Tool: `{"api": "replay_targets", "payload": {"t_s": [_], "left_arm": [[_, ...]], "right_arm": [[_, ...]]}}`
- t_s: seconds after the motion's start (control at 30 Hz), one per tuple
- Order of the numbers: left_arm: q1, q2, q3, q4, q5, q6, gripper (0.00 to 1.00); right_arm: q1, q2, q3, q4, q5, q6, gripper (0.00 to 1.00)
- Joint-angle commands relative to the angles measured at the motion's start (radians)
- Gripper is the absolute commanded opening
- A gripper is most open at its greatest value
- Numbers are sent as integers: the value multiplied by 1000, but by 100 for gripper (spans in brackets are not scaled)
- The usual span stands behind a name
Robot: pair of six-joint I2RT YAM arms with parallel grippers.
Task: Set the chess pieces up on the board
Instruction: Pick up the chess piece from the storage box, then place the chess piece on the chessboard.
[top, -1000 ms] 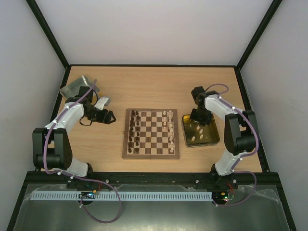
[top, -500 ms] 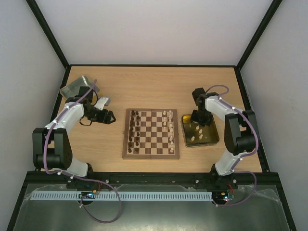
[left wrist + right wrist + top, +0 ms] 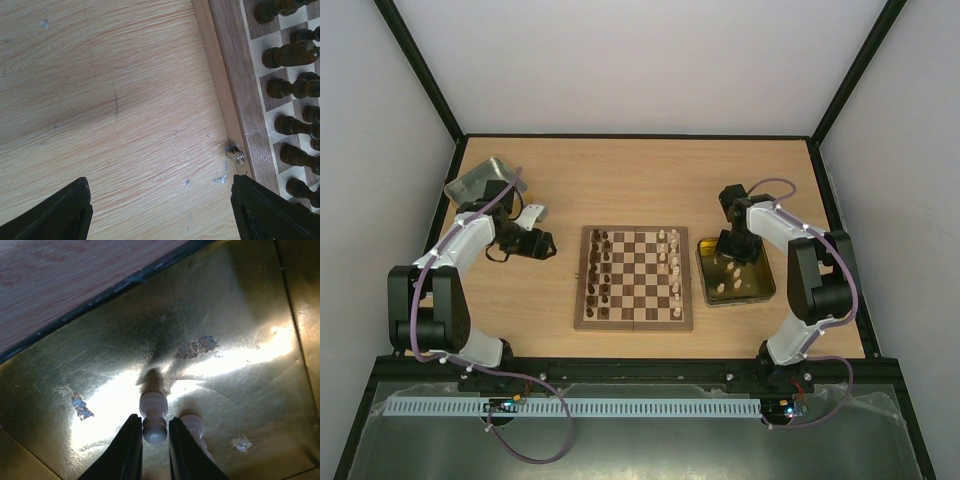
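- The wooden table [image 3: 650,180] carries everything, with the two arms bolted at its near edge.
- The board [image 3: 633,324] lies flat in the middle of the table, between the two arms.
- The yellow-sided tray [image 3: 756,286] sits just beside the board's right edge, under the right arm's wrist.
- The silver tin [image 3: 472,182] rests tilted at the far left corner, well apart from the board.
- The left gripper [image 3: 550,243] hangs over bare table near the board's left edge. In its wrist view the left gripper [image 3: 159,200] has its fingers spread wide with nothing between them.
- The right gripper [image 3: 732,250] reaches down into the far part of the tray. Its wrist view shows the right gripper [image 3: 153,426] with its fingers drawn narrow, one pressed against each side of a pale piece.
- The dark chess pieces [image 3: 600,270] stand in the two left files of the board.
- The cream chess pieces [image 3: 672,265] stand on the right files, with some squares unfilled, and more cream men [image 3: 725,285] lie loose in the tray.
- The pale piece [image 3: 154,412] in the grip stands on the tray floor, and a second pale piece [image 3: 194,424] lies just beside it.
- A small metal clasp [image 3: 235,152] sticks out from the board's left edge.
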Motion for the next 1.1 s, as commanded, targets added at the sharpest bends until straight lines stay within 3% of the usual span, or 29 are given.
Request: {"api": "replay_targets", "payload": {"t_s": [0.0,0.07,0.17,0.43,0.8,1.07], "left_arm": [[0,0,29,-41,-20,10,76],[0,-10,31,-45,-5,15,76],[0,-29,31,-46,15,19,76],[-3,-70,32,-45,74,10,76],[-24,-82,27,-32,83,-5,76],[-56,-74,16,-12,72,-24,77]], "right_arm": [[-3,6,-8,-1,9,8,14],[-2,14,-7,1,1,10,13],[-3,13,15,-16,17,32,3],[32,-85,137,-141,65,114,2],[379,-104,363,-345,97,268,2],[500,-34,437,-383,64,259,3]]}}
